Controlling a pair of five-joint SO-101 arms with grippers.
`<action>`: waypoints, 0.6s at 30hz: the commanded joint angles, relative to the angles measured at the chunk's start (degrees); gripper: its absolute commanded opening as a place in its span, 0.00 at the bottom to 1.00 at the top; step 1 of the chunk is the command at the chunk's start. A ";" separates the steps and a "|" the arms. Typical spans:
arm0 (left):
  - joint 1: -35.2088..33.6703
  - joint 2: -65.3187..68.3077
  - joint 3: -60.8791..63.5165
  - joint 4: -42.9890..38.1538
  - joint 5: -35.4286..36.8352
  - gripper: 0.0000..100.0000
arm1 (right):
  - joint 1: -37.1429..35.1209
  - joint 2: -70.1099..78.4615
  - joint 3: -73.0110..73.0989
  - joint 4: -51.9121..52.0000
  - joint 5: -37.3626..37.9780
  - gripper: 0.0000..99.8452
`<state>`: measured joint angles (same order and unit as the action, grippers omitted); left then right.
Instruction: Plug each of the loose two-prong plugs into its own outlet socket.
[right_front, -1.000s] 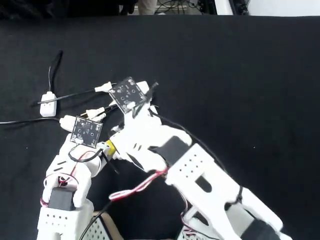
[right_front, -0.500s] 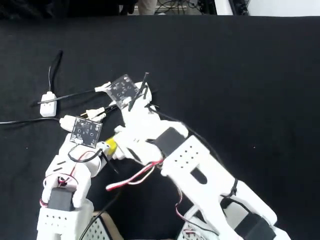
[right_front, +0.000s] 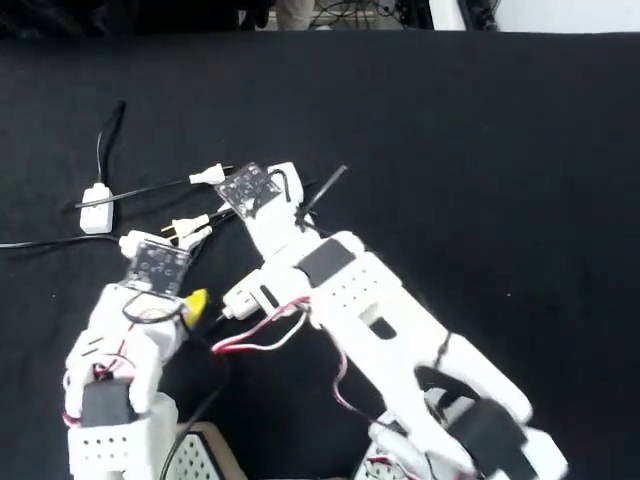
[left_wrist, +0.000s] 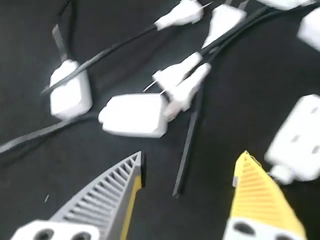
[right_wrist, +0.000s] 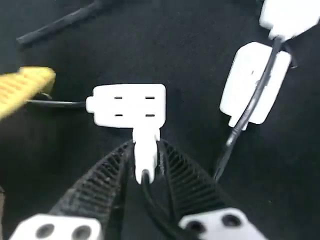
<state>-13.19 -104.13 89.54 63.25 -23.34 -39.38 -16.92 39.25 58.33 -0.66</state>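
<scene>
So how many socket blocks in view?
3 clearly: one socket block far left, another by the left gripper, a third at the gripped plug; a white block beyond may be another.

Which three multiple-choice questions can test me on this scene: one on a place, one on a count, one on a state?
1. Where is the white plug that the right gripper holds?
A) against the long side of the outlet block
B) far from any block
C) on top of the left arm

2. How many slots does that outlet block's face show?
A) two
B) four
C) six

3. How is the left gripper?
A) shut on a plug
B) shut on a cable
C) open, holding nothing

Answers: 1 A, the plug touches the block's long side in the right wrist view; 2 B, two pairs of slots are visible; 3 C, its fingers stand apart and grip nothing.
</scene>
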 joint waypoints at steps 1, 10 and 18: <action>-7.08 -0.26 -2.59 1.41 -0.62 0.29 | 1.32 5.67 -4.79 -2.81 0.62 0.01; -16.48 -0.26 -1.45 6.42 -0.53 0.29 | 1.41 9.98 -8.13 -3.08 0.70 0.01; -16.48 -0.35 1.89 5.80 -0.79 0.29 | 3.25 9.27 -9.98 -2.55 3.34 0.01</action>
<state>-29.54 -104.13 91.47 69.32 -23.69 -38.33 -6.81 34.33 55.16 2.15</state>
